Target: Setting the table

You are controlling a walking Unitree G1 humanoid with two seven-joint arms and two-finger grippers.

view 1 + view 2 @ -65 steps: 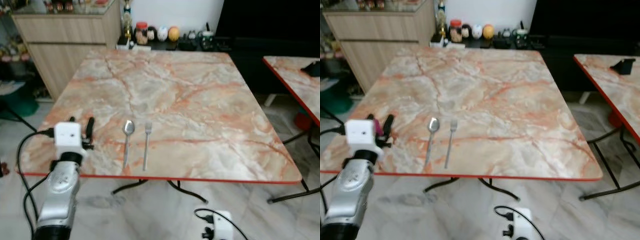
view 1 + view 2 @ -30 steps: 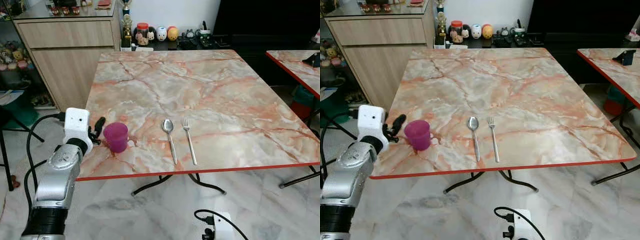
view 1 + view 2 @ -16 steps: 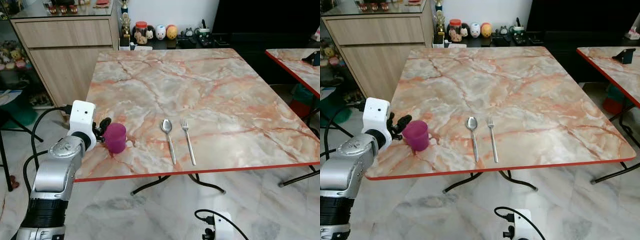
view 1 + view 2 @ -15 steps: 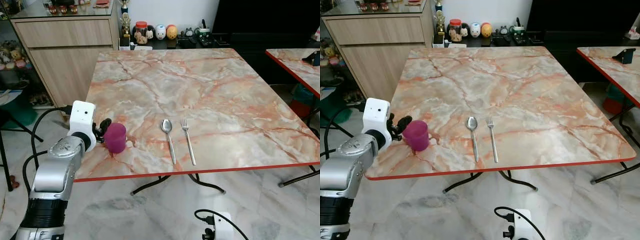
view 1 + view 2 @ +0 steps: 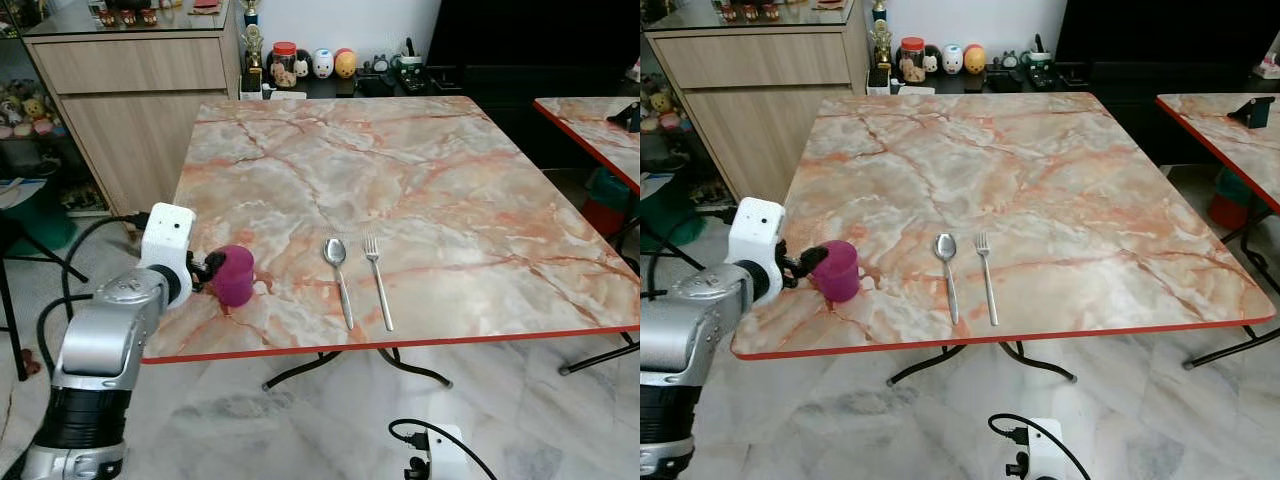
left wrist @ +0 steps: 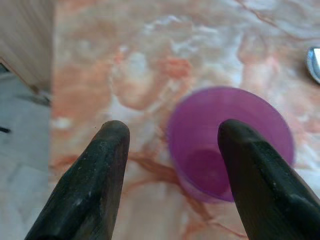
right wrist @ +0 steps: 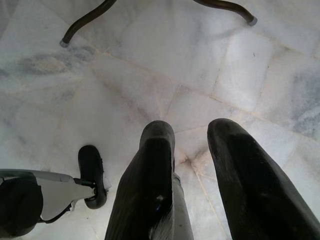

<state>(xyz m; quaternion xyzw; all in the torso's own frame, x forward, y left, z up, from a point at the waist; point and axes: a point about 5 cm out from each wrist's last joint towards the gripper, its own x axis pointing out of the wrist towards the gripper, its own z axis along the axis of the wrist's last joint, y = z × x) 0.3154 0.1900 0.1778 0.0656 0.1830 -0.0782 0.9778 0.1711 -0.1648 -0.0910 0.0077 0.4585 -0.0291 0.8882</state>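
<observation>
Floor first: my right gripper (image 7: 187, 145) hangs idle over pale marble tiles (image 7: 150, 65), its two black fingers a narrow gap apart with nothing between them.

Next out, the left gripper (image 6: 170, 135) is at the near left corner of the square orange-veined marble table with the red edge (image 5: 420, 180). In the wrist view its fingers stand wide apart; one black finger (image 6: 250, 165) overlaps the rim of the small purple plastic cup (image 5: 234, 275), the other sits over bare table beside it. I cannot tell whether that finger touches the cup. The cup is upright on the table, not lifted, not clamped.

Step in hand, as I read it: placing the cup for the setting. It stands well to the left of the silver spoon (image 5: 338, 268) and silver fork (image 5: 378, 280), which lie parallel, just beside each other, handles toward the near edge. If the cup belongs nearer the cutlery, the next move calls for centring both fingers around it and closing before any shift; if it stays, a straight retreat without knocking the rim. Risk: tipping it off the close edge.

Further back: a light wood cabinet (image 5: 130, 100) at far left, small jars and figurines (image 5: 320, 66) along the far wall, a second similar table (image 5: 600, 130) at right.
</observation>
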